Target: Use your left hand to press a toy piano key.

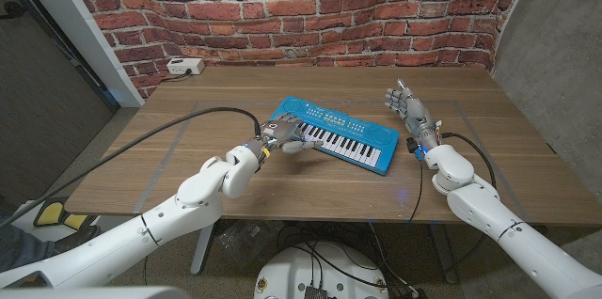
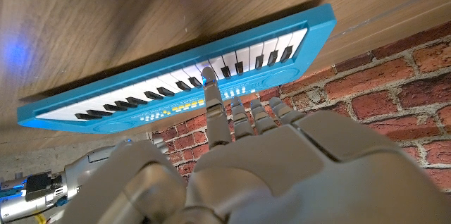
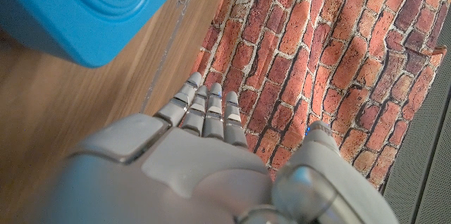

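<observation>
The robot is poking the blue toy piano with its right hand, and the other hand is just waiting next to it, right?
Not quite: the left hand is poking the blue toy piano, as the head view shows. The right hand is the one waiting beside it.

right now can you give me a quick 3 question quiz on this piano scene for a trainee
1. True or false: the left hand has one finger stretched out onto the keys of the toy piano.
2. What is the right hand holding? A) a cable B) the piano C) nothing
3. Fill in: the backdrop behind the table is made of ____.

Key: 1 true; 2 C; 3 brick-printed cloth
</observation>
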